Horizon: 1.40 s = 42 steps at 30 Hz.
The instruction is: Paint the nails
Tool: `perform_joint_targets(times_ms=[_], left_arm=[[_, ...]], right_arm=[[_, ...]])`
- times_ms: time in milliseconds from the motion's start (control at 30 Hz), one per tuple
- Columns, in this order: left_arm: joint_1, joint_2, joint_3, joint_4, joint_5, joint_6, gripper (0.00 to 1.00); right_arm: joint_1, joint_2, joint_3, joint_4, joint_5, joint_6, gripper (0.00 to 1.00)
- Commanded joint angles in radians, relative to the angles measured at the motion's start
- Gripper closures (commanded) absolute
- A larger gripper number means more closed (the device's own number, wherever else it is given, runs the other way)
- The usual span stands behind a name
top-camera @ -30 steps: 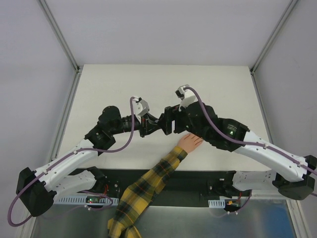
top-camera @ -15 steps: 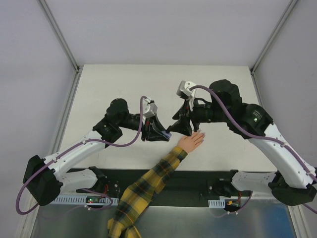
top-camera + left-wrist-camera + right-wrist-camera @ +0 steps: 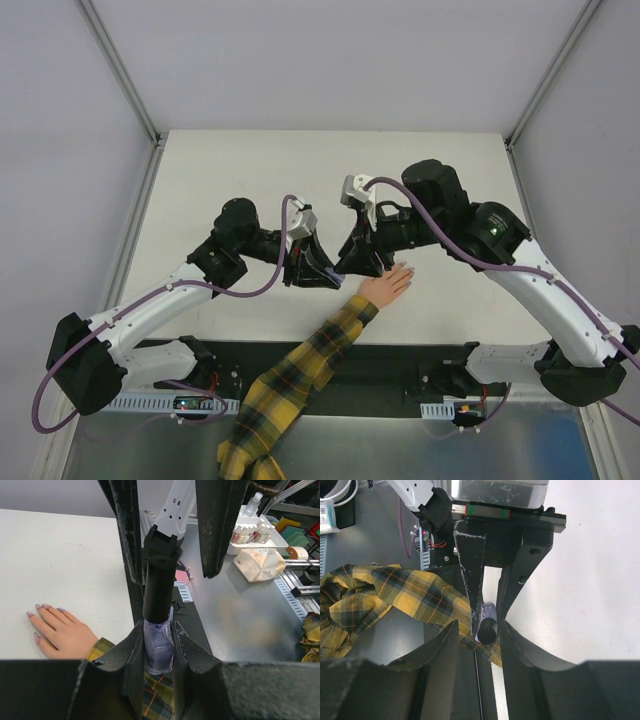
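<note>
**right gripper closing in on the cap; nails still waiting**

over the last second the right arm is staying high above the hand (image 3: 386, 285) and swinging left; its elbow is now riding high above the table (image 3: 250, 170), forearm reaching left, wrist pitched down; the right gripper (image 3: 479, 630) is arriving at the dark cap (image 3: 157, 587) of the purple bottle (image 3: 159, 652); the left arm is barely shifting over the last half second, forearm stretching rightward, wrist facing the right arm.

left gripper (image 3: 159, 636) is clamping the bottle's body, jaws tight on the glass; right jaws are standing parted, straddling the cap with a gap showing on at least one side, so nothing is held there yet.

the bottle is hanging just left of the hand, over the plaid sleeve (image 3: 300, 375); the hand is lying flat, palm down, fingers spread; the nails (image 3: 38, 607) are looking pale lilac at the fingertips, and i cannot tell whether any polish is on them.

judgement: the cap is still seated, so the uncapping step is starting; painting is not yet under way.
</note>
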Motion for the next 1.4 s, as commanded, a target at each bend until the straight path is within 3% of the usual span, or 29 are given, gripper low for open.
perform_joint_targets(times_ms=[0,367,433,533,600,633,667,700,733,767,800,933,1000,1033,1067,1167,1267,1367], left_arm=[[-0.013,-0.003,0.042,0.061,0.043,-0.004,1.0],[-0.013,-0.021,0.034,0.058,0.0,0.006,1.0],[-0.011,-0.034,0.03,0.042,-0.067,0.025,1.0],[-0.011,-0.078,0.004,0.003,-0.269,0.075,1.0],[-0.011,-0.126,-0.03,-0.008,-0.4,0.104,1.0],[-0.011,-0.143,-0.044,-0.008,-0.516,0.114,1.0],[-0.011,-0.173,-0.056,-0.008,-0.561,0.133,1.0],[-0.01,-0.186,-0.073,-0.008,-0.601,0.139,1.0],[-0.01,-0.196,-0.078,-0.009,-0.637,0.144,1.0],[-0.01,-0.209,-0.081,-0.011,-0.661,0.156,1.0],[-0.01,-0.213,-0.084,-0.011,-0.66,0.156,1.0],[-0.01,-0.187,-0.064,-0.017,-0.57,0.151,1.0],[-0.013,-0.175,-0.052,-0.015,-0.504,0.147,1.0],[-0.013,-0.17,-0.048,-0.017,-0.484,0.145,1.0],[-0.013,-0.167,-0.044,-0.018,-0.47,0.144,1.0],[-0.013,-0.158,-0.035,-0.024,-0.424,0.142,1.0],[-0.011,-0.14,-0.016,-0.029,-0.343,0.135,1.0],[-0.011,-0.108,0.005,-0.031,-0.22,0.118,1.0]], right_arm=[[-0.003,0.02,0.001,0.007,-0.031,-0.025,0.63],[-0.002,0.031,-0.046,0.03,-0.014,0.021,0.82],[0.003,0.02,-0.075,0.056,0.001,0.051,0.97],[0.03,-0.01,-0.159,0.164,0.099,0.197,0.99],[0.079,-0.023,-0.212,0.241,0.297,0.418,0.99],[0.16,-0.027,-0.244,0.28,0.422,0.546,0.99],[0.206,-0.032,-0.27,0.272,0.774,0.676,0.99],[0.252,-0.046,-0.308,0.263,0.905,0.961,0.99],[0.33,-0.093,-0.366,0.385,0.984,1.037,0.99],[0.36,-0.099,-0.484,0.468,1.073,1.083,0.99],[0.368,-0.087,-0.485,0.491,1.087,1.113,0.99],[0.366,-0.001,-0.3,0.34,1.111,0.965,0.99],[0.368,-0.017,-0.255,0.309,1.131,0.931,0.88],[0.366,-0.029,-0.25,0.309,1.129,0.897,0.79],[0.366,-0.041,-0.244,0.308,1.117,0.824,0.61],[0.356,-0.083,-0.203,0.268,1.085,0.669,0.37],[0.322,-0.112,-0.154,0.217,0.984,0.55,0.25],[0.256,-0.142,-0.132,0.19,0.767,0.391,0.24]])
